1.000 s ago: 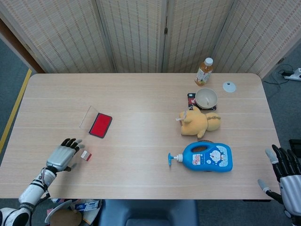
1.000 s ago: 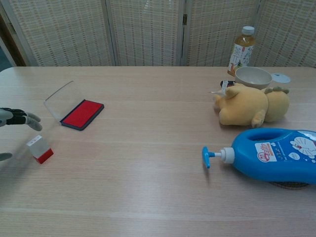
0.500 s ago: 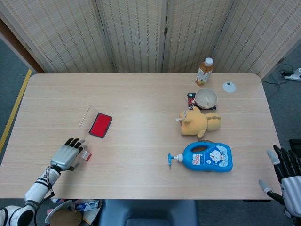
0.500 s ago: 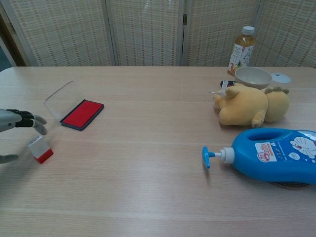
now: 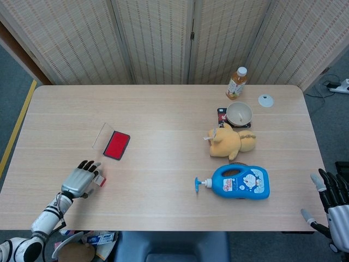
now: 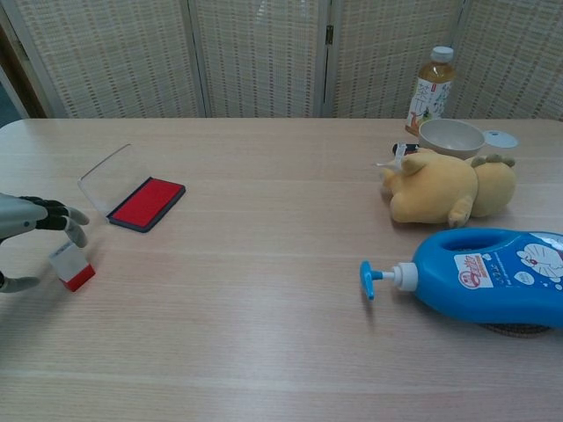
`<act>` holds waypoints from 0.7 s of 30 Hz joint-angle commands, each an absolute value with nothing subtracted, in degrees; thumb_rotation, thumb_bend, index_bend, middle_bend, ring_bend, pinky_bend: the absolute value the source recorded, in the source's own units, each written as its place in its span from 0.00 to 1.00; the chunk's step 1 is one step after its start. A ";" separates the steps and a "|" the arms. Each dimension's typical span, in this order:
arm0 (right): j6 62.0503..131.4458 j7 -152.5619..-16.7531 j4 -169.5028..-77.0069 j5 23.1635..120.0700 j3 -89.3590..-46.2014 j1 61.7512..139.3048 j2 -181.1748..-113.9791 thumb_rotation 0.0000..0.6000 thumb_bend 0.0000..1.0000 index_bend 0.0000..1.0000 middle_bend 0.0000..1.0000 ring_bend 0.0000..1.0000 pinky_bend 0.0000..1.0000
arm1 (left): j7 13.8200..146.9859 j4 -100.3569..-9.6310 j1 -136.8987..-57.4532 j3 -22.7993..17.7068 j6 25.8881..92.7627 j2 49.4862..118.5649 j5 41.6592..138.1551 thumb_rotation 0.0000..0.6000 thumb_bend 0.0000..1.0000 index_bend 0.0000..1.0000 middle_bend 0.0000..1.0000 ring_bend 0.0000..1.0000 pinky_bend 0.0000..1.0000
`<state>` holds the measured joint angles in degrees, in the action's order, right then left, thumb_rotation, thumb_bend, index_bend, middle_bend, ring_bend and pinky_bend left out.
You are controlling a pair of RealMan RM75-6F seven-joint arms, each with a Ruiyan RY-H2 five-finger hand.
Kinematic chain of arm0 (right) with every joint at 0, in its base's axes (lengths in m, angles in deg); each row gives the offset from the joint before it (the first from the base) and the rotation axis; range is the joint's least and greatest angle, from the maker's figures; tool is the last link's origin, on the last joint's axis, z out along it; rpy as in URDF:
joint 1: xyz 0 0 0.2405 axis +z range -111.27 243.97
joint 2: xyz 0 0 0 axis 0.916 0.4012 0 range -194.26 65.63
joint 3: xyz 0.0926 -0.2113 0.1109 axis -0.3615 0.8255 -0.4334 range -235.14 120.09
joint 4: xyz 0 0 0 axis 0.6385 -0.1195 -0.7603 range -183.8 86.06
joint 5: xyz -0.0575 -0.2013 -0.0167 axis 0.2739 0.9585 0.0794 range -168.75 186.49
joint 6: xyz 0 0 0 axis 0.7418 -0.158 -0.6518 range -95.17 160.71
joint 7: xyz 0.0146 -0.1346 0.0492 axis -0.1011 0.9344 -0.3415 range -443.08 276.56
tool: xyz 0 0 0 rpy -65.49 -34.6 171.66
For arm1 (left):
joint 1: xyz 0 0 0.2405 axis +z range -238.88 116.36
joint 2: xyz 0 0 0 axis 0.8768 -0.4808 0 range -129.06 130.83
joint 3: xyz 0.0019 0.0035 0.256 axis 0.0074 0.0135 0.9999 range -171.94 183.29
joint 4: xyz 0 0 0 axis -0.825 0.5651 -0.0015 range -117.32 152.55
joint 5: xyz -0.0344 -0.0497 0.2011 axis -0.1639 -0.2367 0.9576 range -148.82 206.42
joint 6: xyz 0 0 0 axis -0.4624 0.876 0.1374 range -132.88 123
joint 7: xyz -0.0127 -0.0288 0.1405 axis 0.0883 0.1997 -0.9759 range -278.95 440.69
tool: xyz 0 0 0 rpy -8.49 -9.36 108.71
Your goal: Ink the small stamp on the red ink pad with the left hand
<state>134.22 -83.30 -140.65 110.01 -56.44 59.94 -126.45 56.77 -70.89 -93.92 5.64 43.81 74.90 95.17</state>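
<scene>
The small stamp, clear on top with a red base, stands near the table's front left. My left hand is at it from the left, fingers arched over its top and thumb low beside it, with no firm hold showing. The red ink pad lies open a little further back and to the right, its clear lid flipped to the left side. My right hand hangs past the table's right front corner, fingers spread, holding nothing.
A blue pump bottle lies on its side at the front right. Behind it are a yellow plush toy, a bowl, a drink bottle and a small white lid. A folding screen stands behind the table.
My left hand has moved right, towards the stamp, until its fingers reach over the stamp's top. The stamp and the right hand stayed put.
</scene>
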 commanded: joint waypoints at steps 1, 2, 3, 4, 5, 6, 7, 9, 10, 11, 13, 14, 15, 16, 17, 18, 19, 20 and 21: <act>134.19 -83.24 -140.68 110.02 -56.44 59.95 -126.46 1.00 0.20 0.00 0.00 0.00 0.00 | 56.60 -70.96 -94.08 5.76 43.90 74.99 95.11 1.00 0.34 0.23 0.09 0.00 0.06; 134.22 -83.22 -140.67 110.03 -56.43 59.93 -126.47 1.00 0.20 0.00 0.00 0.00 0.00 | 56.55 -71.00 -94.14 5.81 43.96 75.01 95.12 1.00 0.34 0.23 0.09 0.00 0.06; 134.24 -83.22 -140.66 110.04 -56.44 59.92 -126.48 1.00 0.20 0.00 0.00 0.00 0.00 | 56.52 -71.04 -94.19 5.84 44.02 75.03 95.11 1.00 0.34 0.23 0.09 0.00 0.06; 134.25 -83.23 -140.67 110.04 -56.45 59.92 -126.48 1.00 0.20 0.00 0.00 0.00 0.00 | 56.49 -71.06 -94.24 5.87 44.07 75.03 95.11 1.00 0.34 0.24 0.10 0.00 0.06; 134.27 -83.25 -140.68 110.04 -56.44 59.91 -126.47 1.00 0.20 0.00 0.00 0.00 0.00 | 56.45 -71.06 -94.30 5.91 44.13 75.05 95.11 1.00 0.34 0.24 0.10 0.00 0.06; 134.28 -83.25 -140.67 110.07 -56.43 59.90 -126.46 1.00 0.20 0.00 0.00 0.00 0.00 | 56.47 -71.03 -94.33 5.93 44.19 75.06 95.08 1.00 0.34 0.25 0.10 0.00 0.06; 134.31 -83.25 -140.66 110.11 -56.43 59.90 -126.46 1.00 0.20 0.00 0.00 0.00 0.00 | 56.51 -70.99 -94.36 5.95 44.23 75.09 95.05 1.00 0.34 0.25 0.11 0.00 0.06; 134.39 -83.27 -140.62 110.16 -56.42 59.86 -126.47 1.00 0.20 0.00 0.00 0.00 0.00 | 56.57 -70.81 -94.42 6.04 44.28 75.19 95.00 1.00 0.34 0.26 0.11 0.00 0.06; 134.42 -83.28 -140.61 110.15 -56.43 59.84 -126.48 1.00 0.20 0.00 0.00 0.00 0.00 | 56.59 -70.71 -94.45 6.09 44.27 75.24 94.97 1.00 0.34 0.27 0.12 0.00 0.06; 134.46 -83.30 -140.60 110.12 -56.45 59.82 -126.49 1.00 0.20 0.00 0.00 0.00 0.00 | 56.56 -70.58 -94.50 6.16 44.25 75.32 94.92 1.00 0.34 0.27 0.12 0.00 0.06; 134.45 -83.31 -140.59 110.08 -56.47 59.82 -126.49 1.00 0.20 0.00 0.00 0.00 0.00 | 56.48 -70.36 -94.59 6.23 44.27 75.46 94.83 1.00 0.34 0.29 0.13 0.00 0.06; 134.44 -83.29 -140.60 110.12 -56.46 59.83 -126.50 1.00 0.20 0.00 0.00 0.00 0.00 | 56.44 -70.21 -94.63 6.27 44.31 75.58 94.79 1.00 0.34 0.29 0.14 0.00 0.06; 134.45 -83.26 -140.59 110.14 -56.46 59.83 -126.51 1.00 0.20 0.00 0.00 0.00 0.00 | 56.41 -70.10 -94.66 6.31 44.34 75.65 94.78 1.00 0.34 0.30 0.14 0.00 0.06; 134.46 -83.25 -140.60 110.16 -56.46 59.82 -126.51 1.00 0.20 0.00 0.00 0.00 0.00 | 56.39 -70.00 -94.68 6.35 44.40 75.72 94.76 1.00 0.34 0.30 0.14 0.00 0.06; 134.48 -83.25 -140.59 110.16 -56.45 59.80 -126.52 1.00 0.20 0.00 0.00 0.00 0.00 | 56.41 -69.93 -94.69 6.38 44.44 75.78 94.75 1.00 0.34 0.30 0.14 0.00 0.06; 134.49 -83.26 -140.59 110.15 -56.46 59.80 -126.53 1.00 0.20 0.00 0.00 0.00 0.00 | 56.44 -69.86 -94.71 6.40 44.47 75.82 94.74 1.00 0.34 0.30 0.14 0.00 0.06; 134.51 -83.26 -140.58 110.16 -56.47 59.79 -126.53 1.00 0.20 0.00 0.00 0.00 0.00 | 56.48 -69.79 -94.71 6.44 44.48 75.85 94.71 1.00 0.34 0.31 0.14 0.00 0.06; 134.52 -83.26 -140.57 110.16 -56.47 59.78 -126.53 1.00 0.20 0.00 0.00 0.00 0.00 | 56.52 -69.71 -94.73 6.48 44.50 75.89 94.69 1.00 0.34 0.31 0.14 0.00 0.06; 134.53 -83.26 -140.57 110.15 -56.47 59.77 -126.53 1.00 0.20 0.00 0.00 0.00 0.00 | 56.53 -69.65 -94.74 6.51 44.50 75.92 94.65 1.00 0.34 0.31 0.15 0.00 0.06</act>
